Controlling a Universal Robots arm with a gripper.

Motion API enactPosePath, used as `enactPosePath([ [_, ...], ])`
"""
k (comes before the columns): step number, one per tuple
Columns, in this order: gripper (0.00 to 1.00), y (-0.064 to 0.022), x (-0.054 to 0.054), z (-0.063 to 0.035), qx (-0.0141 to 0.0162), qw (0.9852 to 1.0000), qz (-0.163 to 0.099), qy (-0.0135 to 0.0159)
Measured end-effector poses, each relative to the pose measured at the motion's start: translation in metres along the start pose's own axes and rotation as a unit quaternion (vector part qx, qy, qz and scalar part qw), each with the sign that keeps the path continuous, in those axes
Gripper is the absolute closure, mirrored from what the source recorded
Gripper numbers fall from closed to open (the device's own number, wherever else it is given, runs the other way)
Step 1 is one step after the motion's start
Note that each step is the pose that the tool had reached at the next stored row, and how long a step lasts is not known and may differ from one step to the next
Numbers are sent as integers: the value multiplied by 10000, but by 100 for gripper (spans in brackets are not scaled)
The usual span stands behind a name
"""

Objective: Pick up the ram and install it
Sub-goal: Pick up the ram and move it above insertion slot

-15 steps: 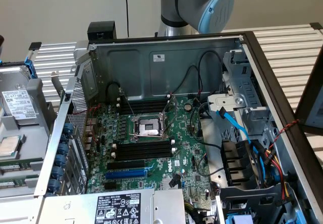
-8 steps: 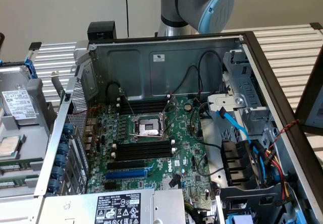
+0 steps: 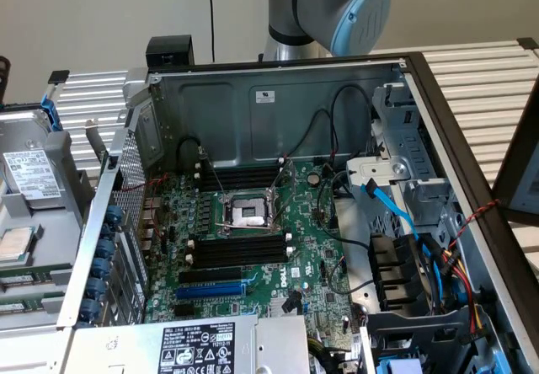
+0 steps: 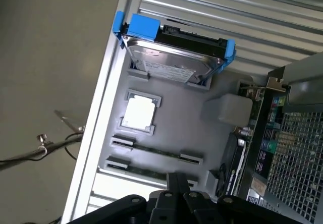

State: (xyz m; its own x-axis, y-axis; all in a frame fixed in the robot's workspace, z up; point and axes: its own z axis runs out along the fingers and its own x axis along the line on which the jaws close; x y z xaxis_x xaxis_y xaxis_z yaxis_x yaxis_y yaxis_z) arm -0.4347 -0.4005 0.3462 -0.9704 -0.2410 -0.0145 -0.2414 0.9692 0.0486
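1. Claw (image 4: 176, 177) first: my fingers are pressed together with nothing between them, and they hang over the grey tray (image 4: 181, 128), past the CPU (image 4: 139, 112) from the hard drive (image 4: 174, 57).
2. Two sticks lie in that tray, both beyond the CPU from the hard drive. The ram (image 4: 146, 171) farther from the drive sits right under my fingertips, and the other ram stick (image 4: 156, 151) lies just beside it.
3. Picking it well, I judge, means spreading my fingers, straddling the thin board mid-length, then lifting straight out of its end cradles.
4. Any tilt risks jamming it there.
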Motion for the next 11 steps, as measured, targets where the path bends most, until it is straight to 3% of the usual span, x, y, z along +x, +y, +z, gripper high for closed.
enactPosePath([
  [6,89,-4,1,75,-8,9985,-546,26],
  [11,89,-7,2,135,-15,9950,-997,48],
])
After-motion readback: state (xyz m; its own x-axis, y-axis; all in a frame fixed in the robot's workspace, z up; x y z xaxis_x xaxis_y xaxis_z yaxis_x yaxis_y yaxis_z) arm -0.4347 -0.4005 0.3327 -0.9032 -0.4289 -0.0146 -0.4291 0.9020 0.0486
